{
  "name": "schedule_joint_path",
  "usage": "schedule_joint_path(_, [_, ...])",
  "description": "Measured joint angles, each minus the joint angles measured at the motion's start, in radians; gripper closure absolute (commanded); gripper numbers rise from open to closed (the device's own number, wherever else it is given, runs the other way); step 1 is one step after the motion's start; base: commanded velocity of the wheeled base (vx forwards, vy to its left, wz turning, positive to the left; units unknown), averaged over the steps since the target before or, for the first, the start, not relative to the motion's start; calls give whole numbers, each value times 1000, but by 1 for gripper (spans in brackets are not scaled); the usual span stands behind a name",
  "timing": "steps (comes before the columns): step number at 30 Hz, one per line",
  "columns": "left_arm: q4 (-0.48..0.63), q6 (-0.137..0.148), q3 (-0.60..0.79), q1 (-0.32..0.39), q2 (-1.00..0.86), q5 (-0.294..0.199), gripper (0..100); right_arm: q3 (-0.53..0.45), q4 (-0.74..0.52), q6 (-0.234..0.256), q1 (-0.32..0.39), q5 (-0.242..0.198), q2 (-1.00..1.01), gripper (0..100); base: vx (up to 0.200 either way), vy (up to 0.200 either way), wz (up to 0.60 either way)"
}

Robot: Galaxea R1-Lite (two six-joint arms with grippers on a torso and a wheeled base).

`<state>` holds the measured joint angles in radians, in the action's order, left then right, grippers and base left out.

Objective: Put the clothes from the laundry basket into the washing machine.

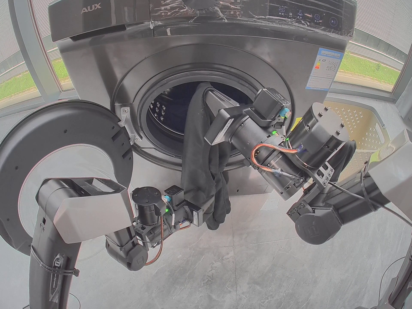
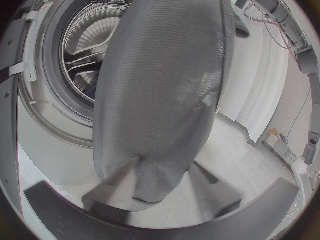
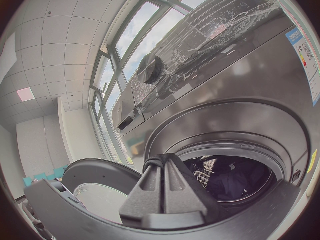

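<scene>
Far left: round door (image 1: 64, 142) of the washing machine (image 1: 98, 65), swung fully open.

Just right of the door and low before the machine's front: left gripper (image 1: 205, 218), level with the bottom end of 1 dark garment (image 1: 197, 151). From the left wrist view, spread wide, its 2 fingers (image 2: 110, 187) well apart. Garment's hanging tip between them and against 1 of them, not pinched.

Centre: drum opening (image 1: 171, 112), dark inside, with the garment running from its upper rim down across the lower rim and the front panel. Loose folds bunched at the bottom, just above the grey floor (image 1: 257, 258). Top end of the garment at the mouth of the drum, not yet inside.

At that top end: right gripper (image 1: 210, 92), reaching in from the right and tilted up toward the opening. In the right wrist view, both fingers pressed tight together, a band of the dark cloth clamped at their tips. Deeper in the drum, behind those fingers: more dark clothes (image 3: 233, 180), already lying inside.

Far right: pale perforated laundry basket (image 1: 365, 125), beside the machine and partly hidden behind the right arm.
</scene>
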<state>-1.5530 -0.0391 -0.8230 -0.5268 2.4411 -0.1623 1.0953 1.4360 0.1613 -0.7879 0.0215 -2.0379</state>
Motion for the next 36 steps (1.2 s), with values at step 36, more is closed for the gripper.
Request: schedule_joint_path(36, [0, -40, 385, 111, -501, -23, 100, -312, 30, 11, 78, 28, 113, 100, 0, 0, 0])
